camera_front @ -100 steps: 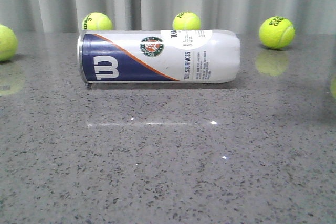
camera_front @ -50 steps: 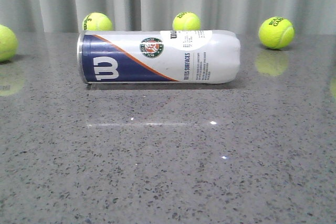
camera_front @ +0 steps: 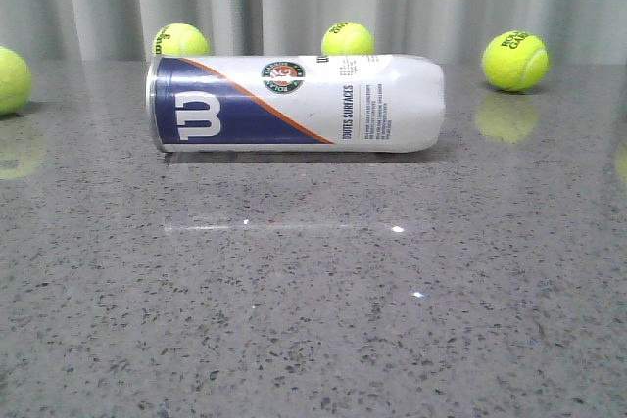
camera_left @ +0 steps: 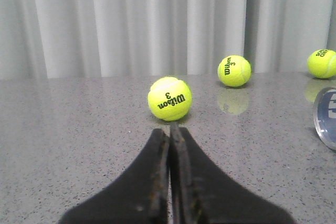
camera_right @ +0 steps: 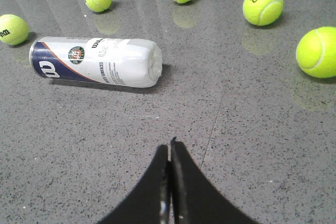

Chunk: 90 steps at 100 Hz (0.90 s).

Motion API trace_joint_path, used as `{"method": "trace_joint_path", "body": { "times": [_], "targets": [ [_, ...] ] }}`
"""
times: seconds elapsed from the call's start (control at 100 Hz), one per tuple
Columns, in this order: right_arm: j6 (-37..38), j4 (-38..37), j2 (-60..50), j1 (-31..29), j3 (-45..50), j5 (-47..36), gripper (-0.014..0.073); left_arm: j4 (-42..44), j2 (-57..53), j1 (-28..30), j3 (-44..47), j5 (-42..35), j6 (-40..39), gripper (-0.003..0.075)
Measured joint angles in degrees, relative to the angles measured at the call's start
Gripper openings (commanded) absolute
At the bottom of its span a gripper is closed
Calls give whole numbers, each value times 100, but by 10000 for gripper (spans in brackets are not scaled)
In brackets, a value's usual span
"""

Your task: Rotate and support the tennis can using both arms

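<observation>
Rolled a bit since half a second ago: the tennis can (camera_front: 297,104), badge now carried nearer the top.
It's laid on its side on the table (camera_front: 313,320), untouched. Both the left gripper (camera_left: 169,129) and right gripper (camera_right: 169,147) are clenched on nothing, so the approach is probably still needed, one gripper brought to each end.

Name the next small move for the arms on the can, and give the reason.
Probably open the left gripper and move it toward the tennis can. The can lies on its side on the table, untouched; both the right gripper and the left gripper are shut and well away from it.
</observation>
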Motion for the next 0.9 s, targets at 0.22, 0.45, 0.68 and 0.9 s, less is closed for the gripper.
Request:
{"method": "trace_joint_path", "body": {
  "times": [0.22,0.45,0.68,0.9],
  "targets": [
    [-46,0,-90,0,71,-1,-66,0,0,0,-487,556,0,-21],
    [-59,0,-90,0,71,-1,-66,0,591,0,-1677,1922,0,-21],
    [-59,0,-90,0,71,-1,-66,0,2121,0,-2739,3149,0,38],
    [-59,0,-90,0,71,-1,-66,-194,3475,0,-3587,3787,0,497]
  ]
}}
